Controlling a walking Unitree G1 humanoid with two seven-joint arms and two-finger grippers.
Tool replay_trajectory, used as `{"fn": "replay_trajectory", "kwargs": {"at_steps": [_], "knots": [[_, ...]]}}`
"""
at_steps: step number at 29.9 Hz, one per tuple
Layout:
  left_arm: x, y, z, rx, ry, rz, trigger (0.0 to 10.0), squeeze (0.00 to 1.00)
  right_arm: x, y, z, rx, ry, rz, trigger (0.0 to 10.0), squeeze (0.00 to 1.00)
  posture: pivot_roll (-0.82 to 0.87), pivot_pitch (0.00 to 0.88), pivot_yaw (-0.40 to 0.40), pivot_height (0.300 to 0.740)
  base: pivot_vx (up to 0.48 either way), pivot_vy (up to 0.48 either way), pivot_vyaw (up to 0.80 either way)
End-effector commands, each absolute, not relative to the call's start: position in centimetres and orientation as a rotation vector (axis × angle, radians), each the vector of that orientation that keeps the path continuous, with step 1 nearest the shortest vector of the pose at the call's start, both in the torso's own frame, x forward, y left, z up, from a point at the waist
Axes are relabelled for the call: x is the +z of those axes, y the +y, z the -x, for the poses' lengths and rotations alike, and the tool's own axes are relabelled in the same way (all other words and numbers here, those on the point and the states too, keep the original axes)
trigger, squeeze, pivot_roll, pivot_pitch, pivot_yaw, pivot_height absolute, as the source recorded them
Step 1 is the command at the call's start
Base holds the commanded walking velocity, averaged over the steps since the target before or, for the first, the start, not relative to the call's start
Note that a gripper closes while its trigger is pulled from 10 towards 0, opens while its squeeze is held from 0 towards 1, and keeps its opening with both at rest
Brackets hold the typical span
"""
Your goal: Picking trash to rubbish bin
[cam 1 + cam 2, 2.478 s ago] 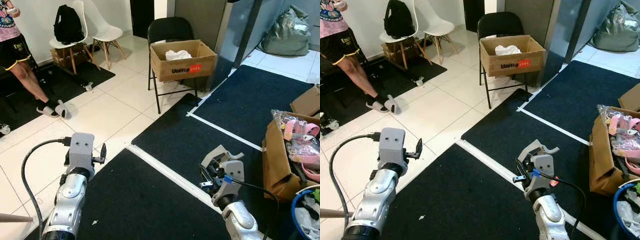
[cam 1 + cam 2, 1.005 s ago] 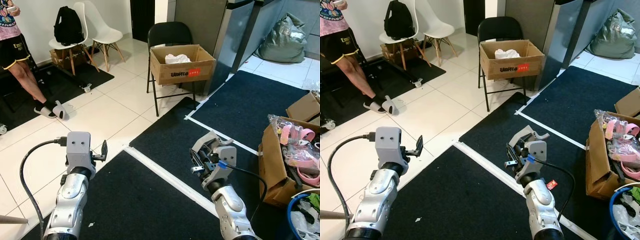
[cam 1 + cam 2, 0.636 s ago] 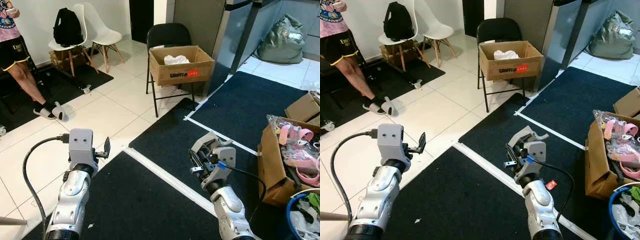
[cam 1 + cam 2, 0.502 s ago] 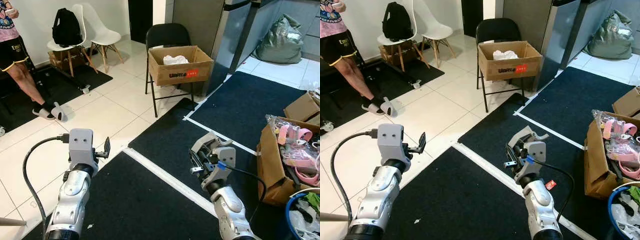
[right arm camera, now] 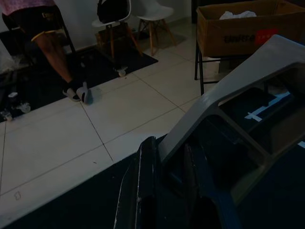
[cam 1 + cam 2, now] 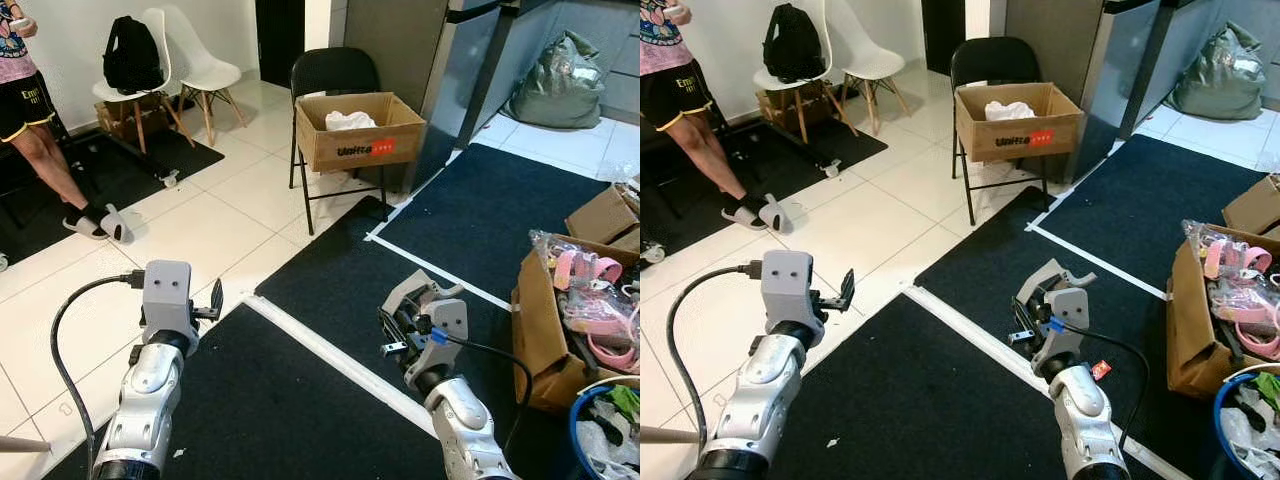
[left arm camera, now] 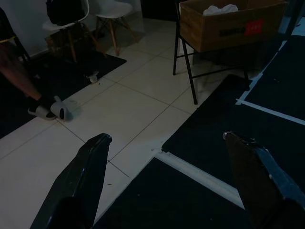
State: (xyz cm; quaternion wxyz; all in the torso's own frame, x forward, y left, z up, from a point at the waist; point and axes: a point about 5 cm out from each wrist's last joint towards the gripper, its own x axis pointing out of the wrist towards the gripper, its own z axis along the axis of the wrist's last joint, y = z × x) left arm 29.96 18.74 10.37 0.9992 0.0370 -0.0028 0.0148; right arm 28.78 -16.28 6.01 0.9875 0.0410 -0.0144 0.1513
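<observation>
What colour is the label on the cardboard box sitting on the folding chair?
Red, with dark lettering, on the front of the cardboard box on the black folding chair; clearest in the right eye view.

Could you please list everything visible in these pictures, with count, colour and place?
Cardboard box: one, brown with a red label, white crumpled trash inside, on the black folding chair.
White chairs: two, by the far wall; black backpack on one.
Mats: black, on the white tiled floor, edged with white tape.
Open carton: one, brown, on the right, holding pink items.
Blue bin: one, bottom right.
Green sack: one, far right.
Person: one, standing at left.
Left gripper: open, empty.
Right gripper: shut on a grey piece.
</observation>
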Motion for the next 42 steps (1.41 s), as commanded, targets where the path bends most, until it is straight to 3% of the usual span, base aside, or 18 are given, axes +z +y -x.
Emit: {"fn": "replay_trajectory", "kwargs": {"at_steps": [1,42], "knots": [[10.02,18.71,-29.85,0.032,0.01,-0.081,10.0,0.0,5.5,-16.16,-28.5,0.314,-0.001,-0.069,10.0,0.0,-0.02,0.06,-0.007,0.74,0.244,0.0,0.0],[10.35,18.45,-30.19,0.03,-0.006,-0.069,10.0,0.0,5.69,-16.2,-28.94,0.327,0.015,-0.086,10.0,0.0,-0.02,0.06,-0.02,0.74,0.263,0.0,0.0]]}}
